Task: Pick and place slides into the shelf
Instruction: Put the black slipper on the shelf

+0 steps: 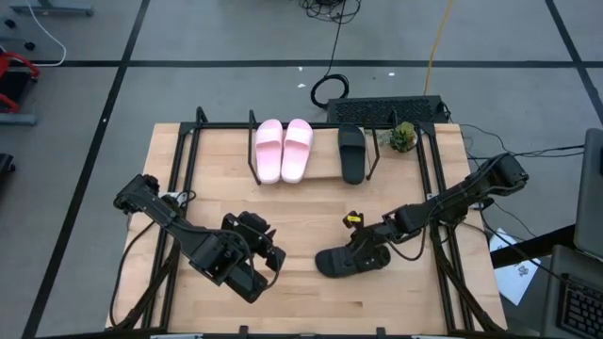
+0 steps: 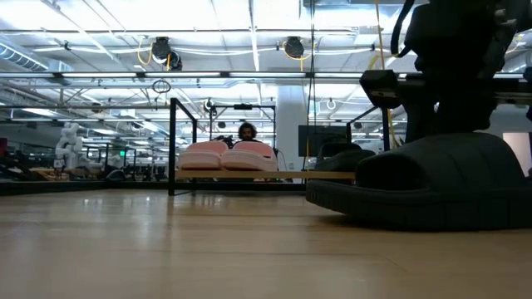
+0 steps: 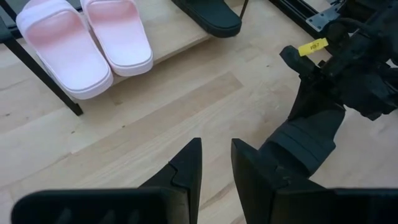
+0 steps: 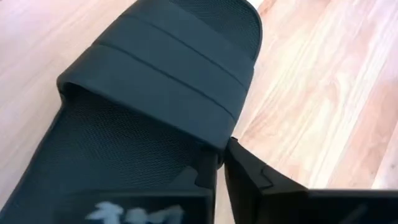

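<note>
Two pale pink slides point(image 1: 283, 149) point(image 3: 84, 43) and one black slide point(image 1: 351, 151) lie side by side on the shelf's point(image 1: 226, 123) wood board at the table's far side. The other black slide point(image 1: 344, 262) point(image 4: 155, 81) rests sole-down on the table, right of centre and toward the near edge. My right gripper point(image 1: 366, 247) point(image 4: 219, 177) sits over that slide and is shut on its side. My left gripper point(image 1: 271, 256) point(image 3: 216, 163) hovers open over bare table to the slide's left, touching nothing. My right gripper pinches the black slide's side edge point(image 4: 222, 148) just behind the strap, one finger point(image 4: 205, 177) inside on the footbed and the other point(image 4: 261, 174) outside. The fingers slant down from the table's right. The slide's sole point(image 2: 416, 218) lies flat on the table.
A black keyboard point(image 1: 386, 111) and a small green plant point(image 1: 403, 137) sit at the far right behind the shelf. Black frame rails point(image 1: 443, 235) run along the table's sides. There is bare board on the shelf beside the black slide. A person point(image 2: 247, 131) shows in the room beyond.
</note>
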